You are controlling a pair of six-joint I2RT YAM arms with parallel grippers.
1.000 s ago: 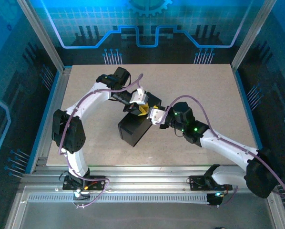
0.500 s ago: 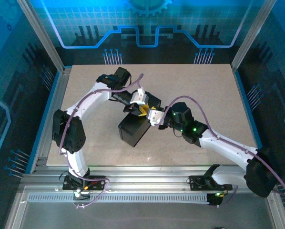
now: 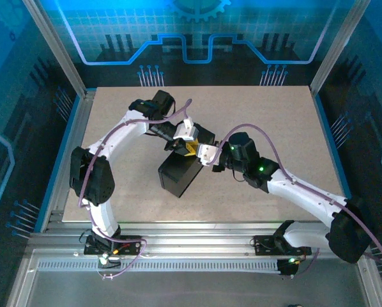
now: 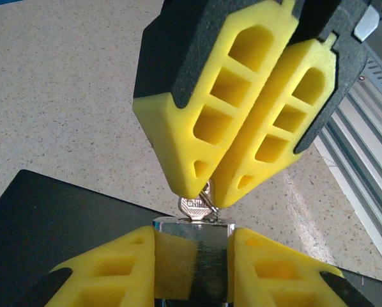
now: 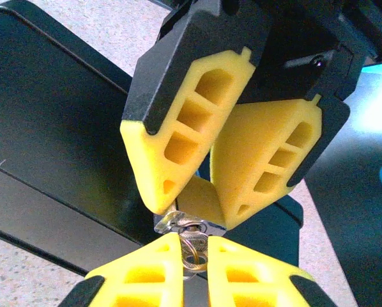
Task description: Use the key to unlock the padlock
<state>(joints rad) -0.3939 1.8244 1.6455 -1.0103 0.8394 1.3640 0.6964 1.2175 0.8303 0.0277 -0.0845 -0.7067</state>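
The left claw [image 4: 192, 268] clamps the padlock [image 4: 207, 262] steady over the dark box [image 4: 63, 224], seemingly so the right claw [image 4: 207, 192], closing on the key [image 4: 196, 206], can twist it.

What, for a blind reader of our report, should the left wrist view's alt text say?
The left hand grips a small silvery padlock from both sides while the right hand closes in on the key at its top. A black box lies beneath, on a speckled table.

I log: padlock [image 4: 194, 227] polished silvery metal; key [image 4: 196, 206] shiny metal; left pincer pads [image 4: 108, 272] matt yellow foam; surface [image 4: 63, 96] speckled, grainy.
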